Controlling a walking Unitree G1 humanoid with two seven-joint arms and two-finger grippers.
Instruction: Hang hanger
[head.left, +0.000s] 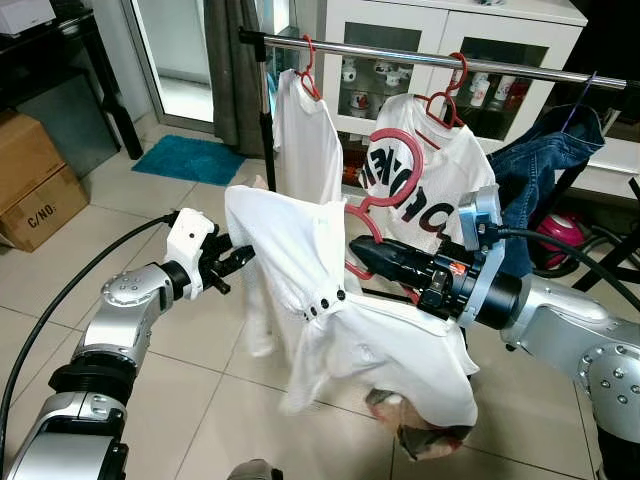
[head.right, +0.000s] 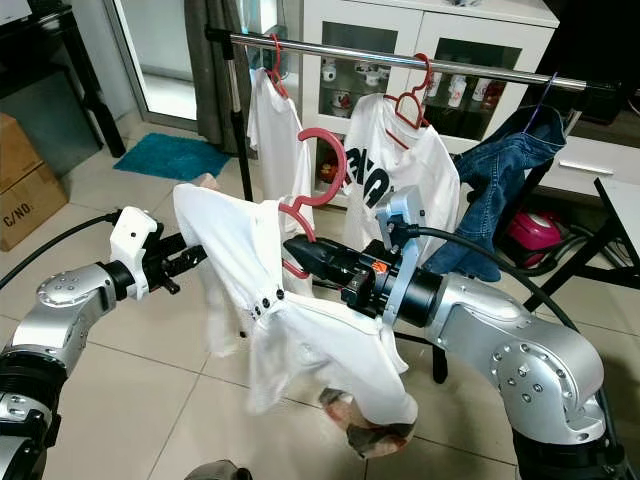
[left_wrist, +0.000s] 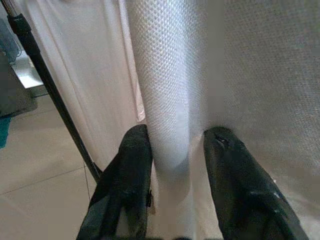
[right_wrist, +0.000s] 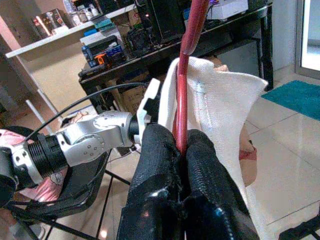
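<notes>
At the left of the head view my left gripper (head.left: 238, 262) reaches to the left edge of the white shirt (head.left: 300, 290). Its wrist view shows a fold of the knit cloth standing between my two fingers (left_wrist: 127, 170), which sit apart on either side; I cannot tell whether they pinch it. I judge this hold keeps the shoulder spread so the garment stays on its frame.

At frame centre the red hanger (head.left: 385, 175) carries the shirt, with the hook rising free above the collar.

To the right, my right gripper (head.left: 365, 255) is clamped tight on the hanger's right shoulder arm, which leaves the hook clear for hanging.

Across the top runs the clothes rail (head.left: 560, 75), above the hook and not yet engaged. Bare rail shows between the two hung white shirts.
</notes>
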